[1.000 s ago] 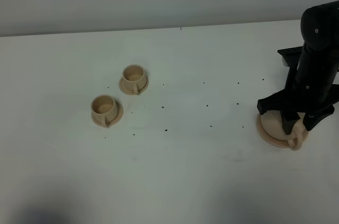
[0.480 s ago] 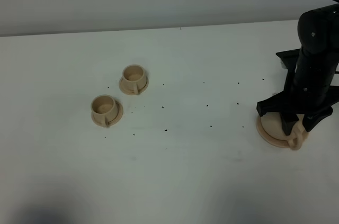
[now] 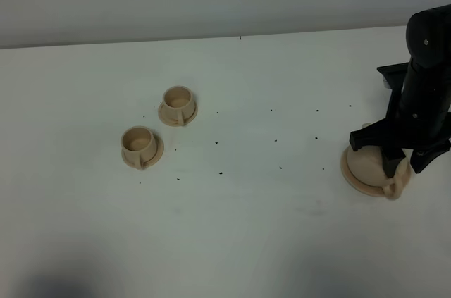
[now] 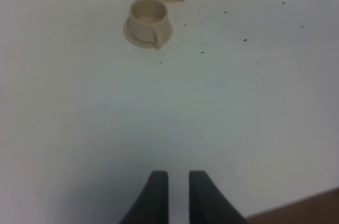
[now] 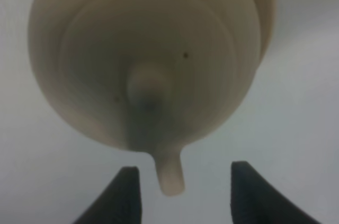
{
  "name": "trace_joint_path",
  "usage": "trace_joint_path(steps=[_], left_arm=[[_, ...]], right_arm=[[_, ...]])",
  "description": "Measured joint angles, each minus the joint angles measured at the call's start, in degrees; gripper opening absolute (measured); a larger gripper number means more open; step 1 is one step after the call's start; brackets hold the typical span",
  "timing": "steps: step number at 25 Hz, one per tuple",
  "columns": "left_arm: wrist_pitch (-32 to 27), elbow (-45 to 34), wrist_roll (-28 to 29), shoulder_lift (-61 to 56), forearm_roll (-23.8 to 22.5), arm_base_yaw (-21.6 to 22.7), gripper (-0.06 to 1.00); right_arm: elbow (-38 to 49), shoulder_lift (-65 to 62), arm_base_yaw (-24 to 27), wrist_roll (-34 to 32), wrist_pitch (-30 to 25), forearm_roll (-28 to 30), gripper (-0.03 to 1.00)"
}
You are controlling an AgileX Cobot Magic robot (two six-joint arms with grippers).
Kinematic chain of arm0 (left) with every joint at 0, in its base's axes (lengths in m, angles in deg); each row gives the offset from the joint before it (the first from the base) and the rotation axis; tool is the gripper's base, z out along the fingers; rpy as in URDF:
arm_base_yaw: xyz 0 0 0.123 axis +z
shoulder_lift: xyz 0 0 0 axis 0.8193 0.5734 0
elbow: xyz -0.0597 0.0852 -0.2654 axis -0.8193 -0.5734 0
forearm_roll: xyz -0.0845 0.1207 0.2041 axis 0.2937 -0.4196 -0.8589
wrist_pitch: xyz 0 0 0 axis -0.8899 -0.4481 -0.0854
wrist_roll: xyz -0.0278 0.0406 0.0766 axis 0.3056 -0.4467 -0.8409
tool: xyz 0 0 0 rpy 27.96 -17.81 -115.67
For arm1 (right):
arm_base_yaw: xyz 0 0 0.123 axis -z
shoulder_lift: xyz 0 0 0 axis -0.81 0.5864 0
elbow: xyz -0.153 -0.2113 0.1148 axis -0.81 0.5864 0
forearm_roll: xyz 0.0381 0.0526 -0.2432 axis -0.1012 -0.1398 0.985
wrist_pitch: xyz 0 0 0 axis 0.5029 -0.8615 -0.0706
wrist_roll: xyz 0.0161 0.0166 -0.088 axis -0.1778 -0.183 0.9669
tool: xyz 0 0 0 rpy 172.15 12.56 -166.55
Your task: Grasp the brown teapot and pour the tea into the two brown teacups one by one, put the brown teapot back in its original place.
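right claw (image 3: 405, 168) shifted rightward, teapot (image 3: 363, 163) upright, handle toward near edge

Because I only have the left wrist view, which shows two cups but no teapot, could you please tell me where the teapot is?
Observer: The teapot stands on its plate at the table's right side.
Operator: Thank you; is the right gripper holding it?
Observer: No; the right gripper hangs above it, jaws open either side of the handle, not touching.
Operator: Is its lid on?
Observer: Yes, the lid with its knob is in place.
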Motion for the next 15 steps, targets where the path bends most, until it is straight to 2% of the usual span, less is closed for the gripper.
trace_joint_path(steps=[15], left_arm=[[0.00, 0.00, 0.00, 0.00, 0.00, 0.00, 0.14]], right_arm=[[0.00, 0.00, 0.00, 9.32, -0.28, -2.42, 0.44]])
